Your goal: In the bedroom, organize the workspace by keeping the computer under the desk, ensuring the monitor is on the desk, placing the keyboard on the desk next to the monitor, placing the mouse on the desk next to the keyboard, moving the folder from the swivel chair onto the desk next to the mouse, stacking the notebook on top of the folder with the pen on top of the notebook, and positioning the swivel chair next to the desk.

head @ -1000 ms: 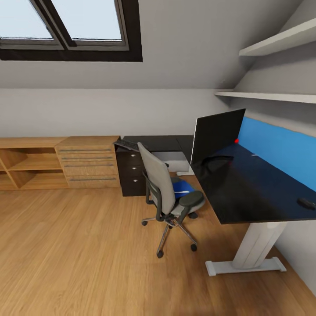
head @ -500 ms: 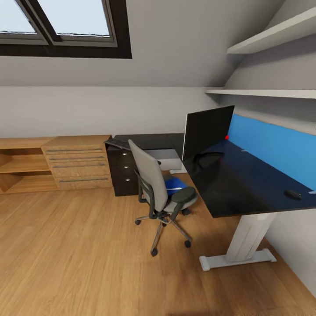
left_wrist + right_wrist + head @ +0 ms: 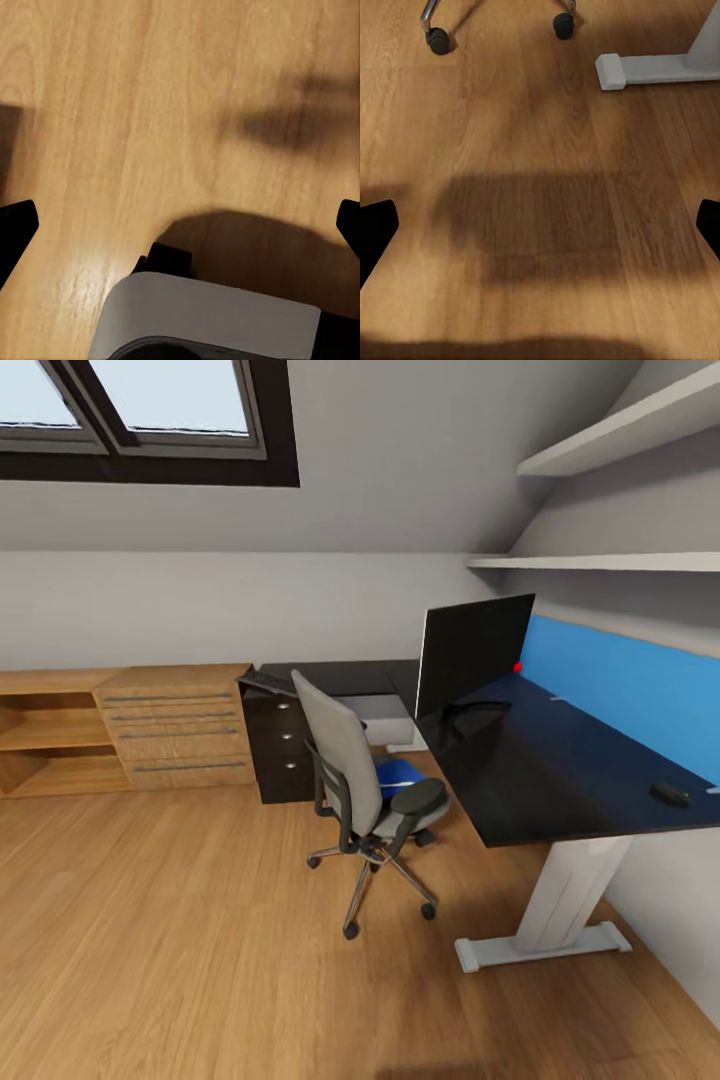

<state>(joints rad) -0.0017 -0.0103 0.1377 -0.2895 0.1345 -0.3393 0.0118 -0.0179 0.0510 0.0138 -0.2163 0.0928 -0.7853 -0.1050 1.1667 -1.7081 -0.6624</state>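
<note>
Both end effectors spread open over floor (image 3: pixel 540 225), empty. I judge approach step: steer toward swivel chair (image 3: pixel 365 790) at frame centre, folder (image 3: pixel 398 775) on seat. Beyond: table (image 3: pixel 540 760), mouse (image 3: pixel 669 794) right edge, monitor (image 3: pixel 472 652), keyboard (image 3: pixel 264 682).

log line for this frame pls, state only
phase: approach | folder on swivel chair seat | monitor, mouse on desk | left claw open | right claw open, over floor
</note>
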